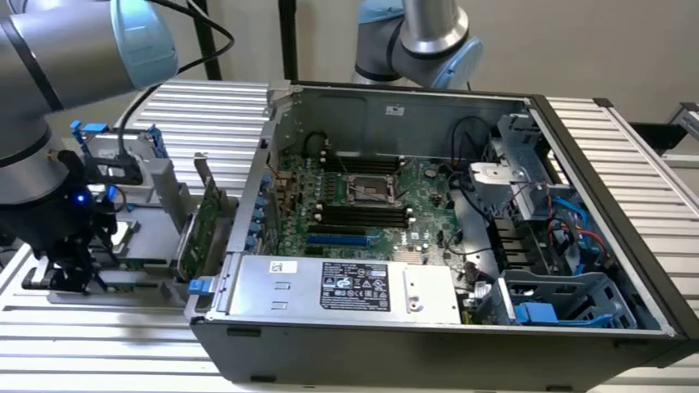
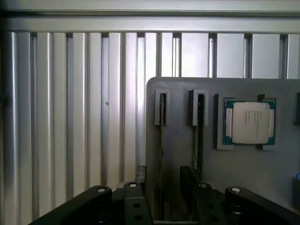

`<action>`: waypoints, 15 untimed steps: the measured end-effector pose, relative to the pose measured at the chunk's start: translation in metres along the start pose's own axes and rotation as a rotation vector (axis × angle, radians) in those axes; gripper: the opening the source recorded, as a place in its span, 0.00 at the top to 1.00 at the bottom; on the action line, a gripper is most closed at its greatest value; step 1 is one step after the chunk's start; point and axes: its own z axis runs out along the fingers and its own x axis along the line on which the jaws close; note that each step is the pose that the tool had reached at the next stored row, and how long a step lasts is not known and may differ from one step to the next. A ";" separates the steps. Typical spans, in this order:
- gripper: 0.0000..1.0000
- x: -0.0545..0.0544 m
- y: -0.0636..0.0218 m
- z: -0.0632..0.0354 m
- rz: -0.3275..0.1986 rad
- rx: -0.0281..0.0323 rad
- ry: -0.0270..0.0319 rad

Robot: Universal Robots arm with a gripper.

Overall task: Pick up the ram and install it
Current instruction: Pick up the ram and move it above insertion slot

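Jaws spread, one finger (image 2: pixel 133 204) on either side of the ram (image 2: pixel 161 136), and not pinching it: a clear gap showed on both sides of the board. The ram stood on its thin edge in a narrow slot of the grey holder (image 2: pixel 178 159), the slot farther from the processor (image 2: pixel 248 123). A second stick (image 2: pixel 199 136) stood in the slot between the two, passing just beside the other finger. Standing them on edge looked deliberate to me, since it left both flat faces free for the jaws to close on. So the pick-up was lined up, by my reading, but not made, and nothing was installed.

The wrist view gave that fine line-up of jaws and stick, with the slatted desk (image 2: pixel 70 117) beyond the holder. The exterior view gave the wider ground. There the arm (image 1: pixel 44 123) bent down over the holder on the exterior view's left, outside the open computer case (image 1: pixel 437 360), with a tall green card (image 1: pixel 202 225) upright between them. The black memory slots (image 1: pixel 355 214) on the motherboard (image 1: pixel 431 192) lay well apart from the jaws.
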 end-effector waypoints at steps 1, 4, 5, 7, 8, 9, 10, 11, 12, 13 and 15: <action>0.00 0.000 0.0000 0.0017 -0.001 0.0003 -0.0019; 0.00 0.001 -0.0002 0.0060 -0.004 0.0003 -0.0086; 0.00 0.002 -0.0002 0.0072 -0.005 0.0002 -0.0110; 0.00 0.002 -0.0004 0.0096 -0.007 0.0001 -0.0160; 0.00 0.003 -0.0006 0.0107 -0.007 0.0001 -0.0186; 0.00 0.003 -0.0010 0.0119 -0.008 0.0003 -0.0206; 0.00 0.003 -0.0013 0.0130 -0.009 0.0003 -0.0221; 0.00 0.003 -0.0018 0.0142 -0.009 0.0002 -0.0237; 0.00 0.003 -0.0022 0.0154 -0.009 0.0002 -0.0249; 0.00 0.003 -0.0025 0.0167 -0.009 0.0001 -0.0258; 0.00 0.003 -0.0028 0.0196 -0.009 -0.0005 -0.0272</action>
